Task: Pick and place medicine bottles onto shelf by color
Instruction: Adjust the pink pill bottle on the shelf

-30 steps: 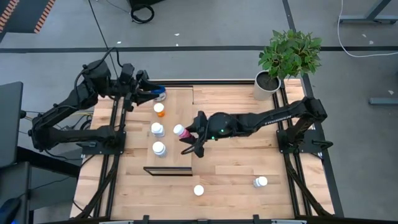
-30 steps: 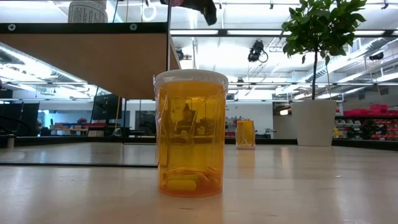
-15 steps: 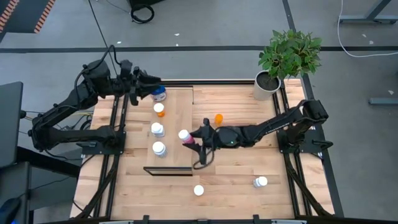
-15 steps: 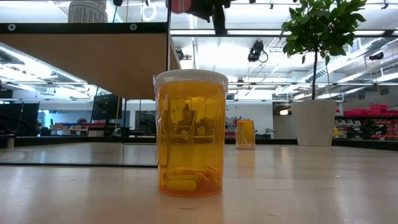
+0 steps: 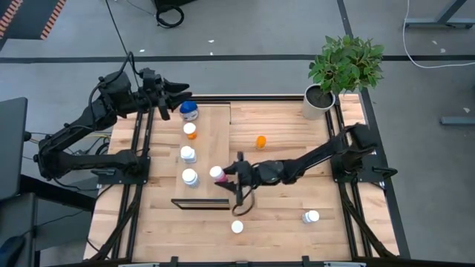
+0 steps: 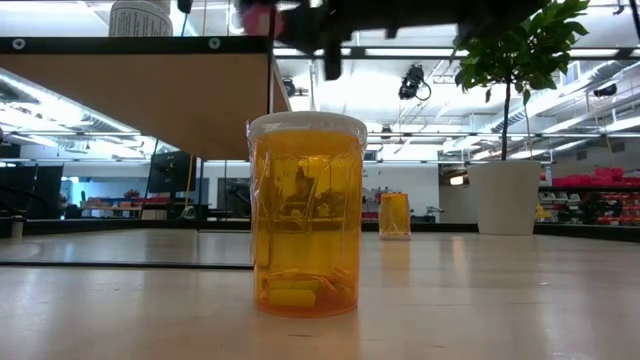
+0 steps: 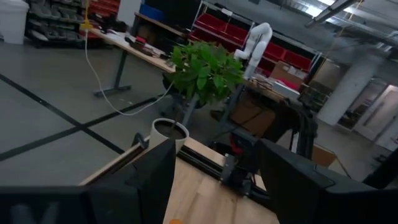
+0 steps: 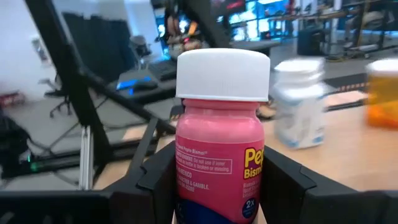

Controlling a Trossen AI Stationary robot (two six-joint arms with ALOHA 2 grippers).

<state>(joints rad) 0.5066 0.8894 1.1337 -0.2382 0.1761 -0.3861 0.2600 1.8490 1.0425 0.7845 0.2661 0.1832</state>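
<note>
1. The right pincer [image 5: 223, 175] is closed on a pink Pepto-Bismol bottle [image 8: 219, 143] with a white cap, holding it upright over the shelf [image 5: 211, 137], near two white bottles [image 5: 188, 154]
2. The left pincer [image 5: 178, 90] hovers off the shelf's far end, past the blue bottle [image 5: 189, 110], its fingers apart and holding nothing
3. An orange pill bottle [image 6: 305, 213] stands on the worktop [image 5: 289, 200]

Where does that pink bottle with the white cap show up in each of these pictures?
High view: pink bottle at the right gripper, by the shelf edge.
Low view: blurred pink at top.
Left wrist view: not in it.
Right wrist view: centre, between fingers.
Shared landmark: potted plant.
</note>
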